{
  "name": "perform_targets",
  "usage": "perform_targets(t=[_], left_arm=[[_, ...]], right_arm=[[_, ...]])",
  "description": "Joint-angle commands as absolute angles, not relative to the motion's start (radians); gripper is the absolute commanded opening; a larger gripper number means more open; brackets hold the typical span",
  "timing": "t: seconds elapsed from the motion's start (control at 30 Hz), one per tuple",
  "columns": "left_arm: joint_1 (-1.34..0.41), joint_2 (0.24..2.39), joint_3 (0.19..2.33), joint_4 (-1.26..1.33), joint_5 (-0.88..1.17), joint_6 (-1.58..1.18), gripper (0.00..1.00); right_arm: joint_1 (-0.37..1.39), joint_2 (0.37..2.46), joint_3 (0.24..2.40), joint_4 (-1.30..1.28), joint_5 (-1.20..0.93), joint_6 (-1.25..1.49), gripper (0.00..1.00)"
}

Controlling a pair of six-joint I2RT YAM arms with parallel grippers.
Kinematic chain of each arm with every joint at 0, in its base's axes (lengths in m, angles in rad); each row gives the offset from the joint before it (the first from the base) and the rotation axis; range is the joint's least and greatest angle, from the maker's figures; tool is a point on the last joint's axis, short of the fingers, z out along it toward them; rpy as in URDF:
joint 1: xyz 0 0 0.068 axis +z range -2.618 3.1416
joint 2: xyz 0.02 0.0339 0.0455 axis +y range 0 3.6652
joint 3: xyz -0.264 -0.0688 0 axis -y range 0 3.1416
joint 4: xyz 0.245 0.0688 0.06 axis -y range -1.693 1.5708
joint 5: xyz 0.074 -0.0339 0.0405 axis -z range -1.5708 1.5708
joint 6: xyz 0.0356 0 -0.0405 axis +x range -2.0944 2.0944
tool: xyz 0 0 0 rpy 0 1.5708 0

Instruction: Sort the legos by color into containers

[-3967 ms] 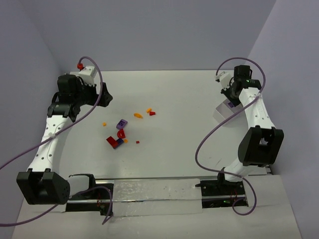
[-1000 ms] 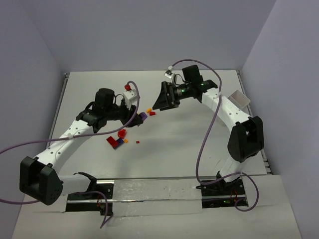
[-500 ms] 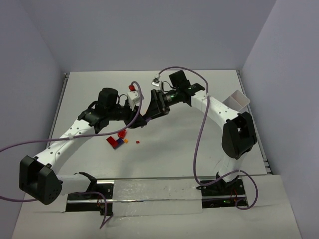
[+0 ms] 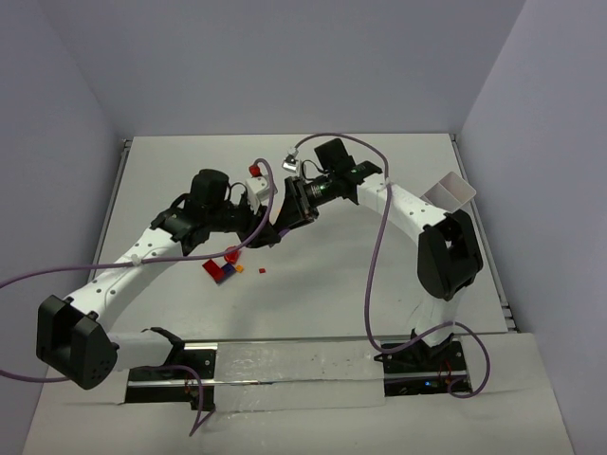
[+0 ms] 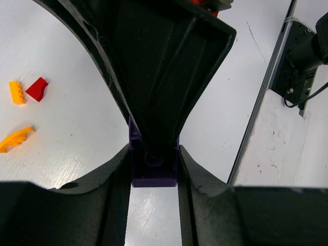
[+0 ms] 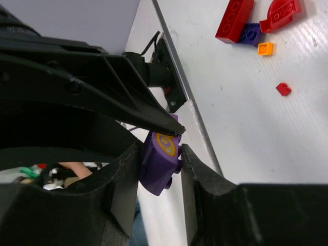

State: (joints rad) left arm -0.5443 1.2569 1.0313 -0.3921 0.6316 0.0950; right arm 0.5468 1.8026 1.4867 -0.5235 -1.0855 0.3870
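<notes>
Item, mid-sort: one purple lego (image 5: 154, 174), a small moulded plastic block with studs and a glossy face bearing a round orange-yellow mark. It is held above the middle of the table (image 4: 313, 294), where the two arms meet. The left end effector (image 5: 154, 154) pinches it between its matte black fingers. The right end effector (image 6: 161, 151) has its own fingers against both sides of the same piece, so this reads as a hand-over from left to right. One container (image 4: 453, 190), a thin-walled, milky translucent tub, sits at the far right edge of the table, well apart from the piece; its contents cannot be made out from here. Unsorted stock lies on the pale, faintly ribbed tabletop. Just left of centre are a long red brick (image 6: 234, 20), touching a small purple brick (image 6: 250, 33), a red curved piece (image 6: 279, 13), an orange square tile (image 6: 265, 48) and a tiny red chip (image 6: 282, 89). Further off lie an orange studded bar (image 5: 16, 92), a red wedge (image 5: 37, 88) and an orange arc (image 5: 15, 139). Assessment: early stage, as at least eight pieces lie loose, no colour group is visibly finished, and the purple lego has yet to be carried to a tub.
</notes>
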Motion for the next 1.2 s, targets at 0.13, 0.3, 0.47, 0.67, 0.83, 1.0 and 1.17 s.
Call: perform_targets(t=[0.13,0.3,0.47,0.67,0.83,1.0,1.17], left_arm=[[-0.557,1.268,1.090,-0.371,0.616,0.106,0.03],[-0.558,1.277,1.097,-0.395,0.572,0.115,0.28],[-0.555,1.270,1.093,-0.433,0.520,0.126,0.89],[-0.532,1.245,1.087,-0.456,0.513,0.133,0.99],[-0.509,1.235,1.083,-0.469,0.507,0.146,0.99],[-0.496,1.253,1.080,-0.484,0.452,0.149,0.99],[-0.486,1.310,1.117,-0.514,0.445,0.146,0.99]], right_arm=[[0.561,1.819,1.503,-0.487,-1.161,0.408,0.03],[0.553,1.805,1.506,-0.525,-1.145,0.370,0.00],[0.481,1.766,1.515,-0.605,-1.102,0.292,0.00],[0.335,1.736,1.605,-0.881,-0.974,0.037,0.00],[0.186,1.671,1.614,-0.999,-0.833,-0.164,0.00],[0.032,1.626,1.639,-1.082,-0.634,-0.364,0.00],[-0.090,1.623,1.690,-1.108,-0.468,-0.569,0.00]])
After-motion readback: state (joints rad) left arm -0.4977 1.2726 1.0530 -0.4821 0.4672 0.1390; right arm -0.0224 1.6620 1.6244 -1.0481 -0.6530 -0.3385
